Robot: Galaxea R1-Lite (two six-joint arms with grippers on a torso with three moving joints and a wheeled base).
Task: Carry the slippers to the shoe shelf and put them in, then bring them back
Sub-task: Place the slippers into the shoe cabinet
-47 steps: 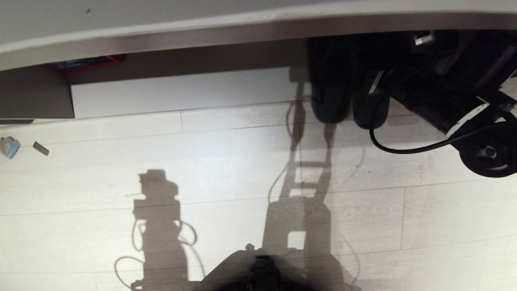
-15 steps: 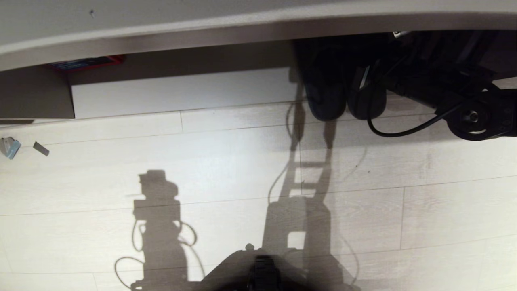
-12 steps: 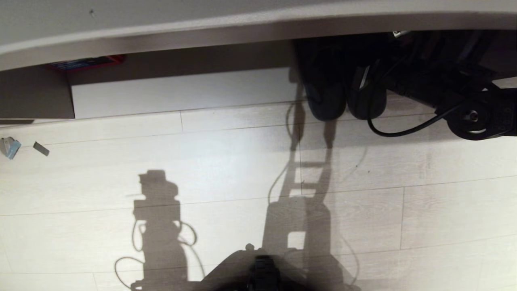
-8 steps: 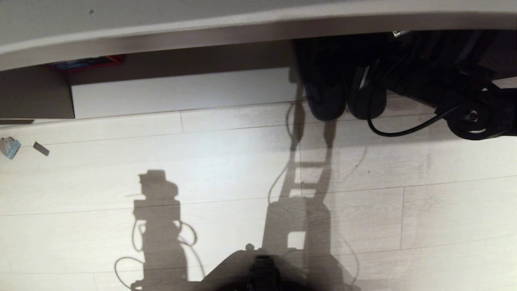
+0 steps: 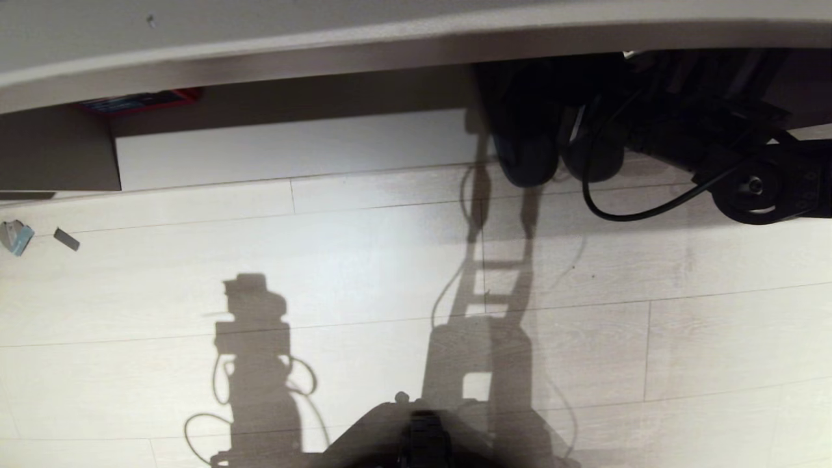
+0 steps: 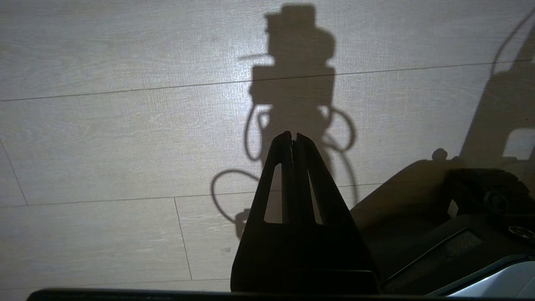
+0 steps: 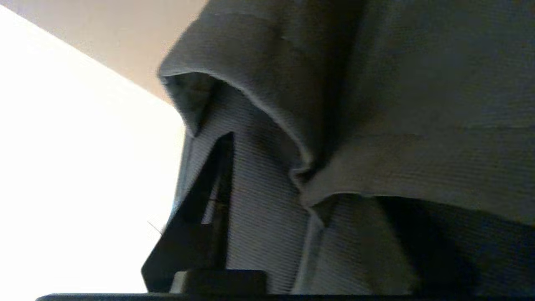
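Under the shoe shelf [image 5: 299, 146] edge, the slippers [image 5: 552, 153] lie side by side; right tool's [image 7: 267, 175] state I cannot tell, left tool [image 6: 294, 140] pressed closed above the floor [image 5: 364, 260].

Strong light from behind the robot throws crisp, dark shadows of its arms and cables across the pale floor [image 5: 364, 260], brightest near the middle of the head view. The shoe shelf [image 5: 292, 146] has a glaring white bottom board, while its right part sinks into near-black, swallowing the slippers [image 5: 530, 159]. The tabletop [image 5: 325, 39] edge bows near the frame's top. In the right wrist view the board is blown out white and the fabric looks soft and unfocused.
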